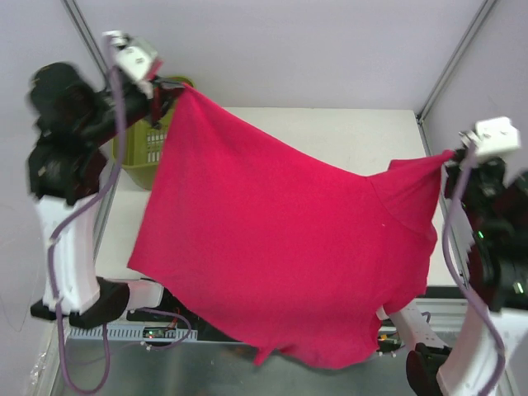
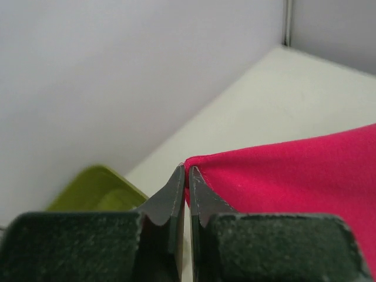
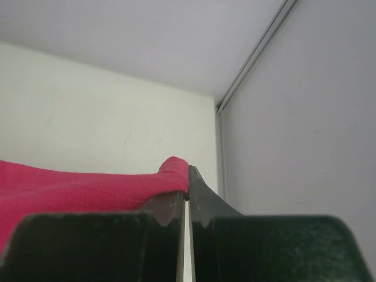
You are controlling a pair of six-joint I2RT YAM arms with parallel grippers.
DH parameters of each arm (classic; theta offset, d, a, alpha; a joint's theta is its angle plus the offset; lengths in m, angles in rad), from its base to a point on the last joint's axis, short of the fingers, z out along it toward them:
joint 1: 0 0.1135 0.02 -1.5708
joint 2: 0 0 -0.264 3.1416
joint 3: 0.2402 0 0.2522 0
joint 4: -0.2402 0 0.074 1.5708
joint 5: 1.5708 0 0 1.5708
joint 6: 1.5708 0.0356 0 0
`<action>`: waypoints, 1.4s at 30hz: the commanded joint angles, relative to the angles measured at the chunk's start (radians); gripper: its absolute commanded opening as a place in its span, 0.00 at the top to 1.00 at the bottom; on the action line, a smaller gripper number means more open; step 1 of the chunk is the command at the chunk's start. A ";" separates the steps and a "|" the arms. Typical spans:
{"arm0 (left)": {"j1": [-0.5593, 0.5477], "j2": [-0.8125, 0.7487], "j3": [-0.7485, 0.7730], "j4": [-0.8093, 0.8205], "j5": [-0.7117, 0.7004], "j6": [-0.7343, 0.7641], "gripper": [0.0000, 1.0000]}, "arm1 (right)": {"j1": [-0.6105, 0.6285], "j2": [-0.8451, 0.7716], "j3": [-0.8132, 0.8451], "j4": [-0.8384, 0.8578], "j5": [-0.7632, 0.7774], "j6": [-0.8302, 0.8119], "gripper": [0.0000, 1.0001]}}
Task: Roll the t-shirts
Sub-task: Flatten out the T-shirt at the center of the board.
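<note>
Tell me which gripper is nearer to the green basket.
Left. The left gripper pinches a t-shirt corner right by the green basket; the right gripper pinches the opposite corner across the table, far from the basket.

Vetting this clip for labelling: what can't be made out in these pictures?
- Table middle: top view, covered by the t-shirt.
- Green basket: top view, partly behind the shirt; left wrist view, blurred, cut by the jaws.
- Shirt's spread: both wrist views show only the pinched corners.

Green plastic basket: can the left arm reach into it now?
Probably not: the green plastic basket sits close by, but the left end effector is shut on a corner of the magenta-red fabric t-shirt.
</note>
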 commanded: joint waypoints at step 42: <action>-0.038 0.984 0.130 0.061 -0.227 0.190 1.00 | 0.079 1.145 -0.016 0.397 0.282 -0.153 0.99</action>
